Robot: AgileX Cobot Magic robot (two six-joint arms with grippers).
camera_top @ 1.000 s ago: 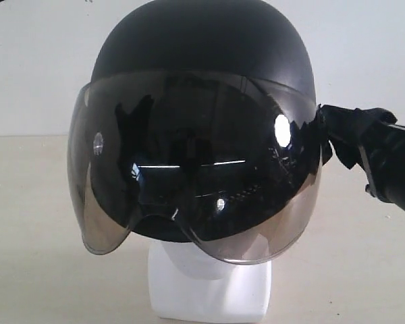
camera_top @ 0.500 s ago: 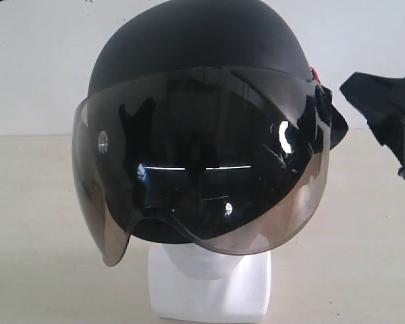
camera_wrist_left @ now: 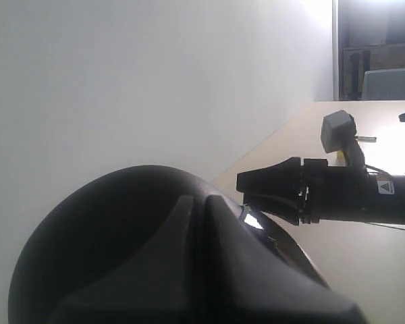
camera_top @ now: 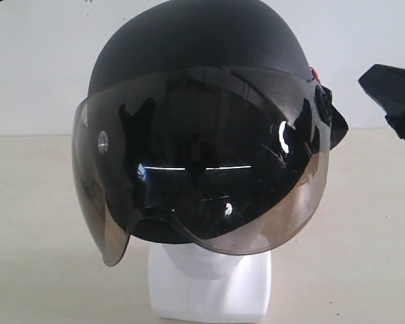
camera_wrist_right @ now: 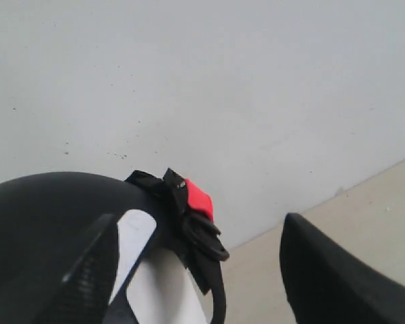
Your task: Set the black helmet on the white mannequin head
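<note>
The matte black rounded helmet (camera_top: pixel 202 40) sits on the white foam mannequin head (camera_top: pixel 209 287), and my right jaws are clear of it.

The helmet covers most of the head. Only the chin, the short neck and the squarish base show under the curved smoky-brown visor (camera_top: pixel 202 162), which hangs a little lower on the left of the exterior view. The head stands on the pale table (camera_top: pixel 40 256), in front of a white wall (camera_top: pixel 34 67). My right jaws stand wide open and hold nothing. They are near the helmet's right side but apart from it, and between their two fingers (camera_wrist_right: pixel 88 270) I see the black straps and the small red buckle (camera_wrist_right: pixel 199 197). My left jaws are close to the helmet's shell, dark against dark, and I cannot tell if they are open, closed or touching it.
</note>
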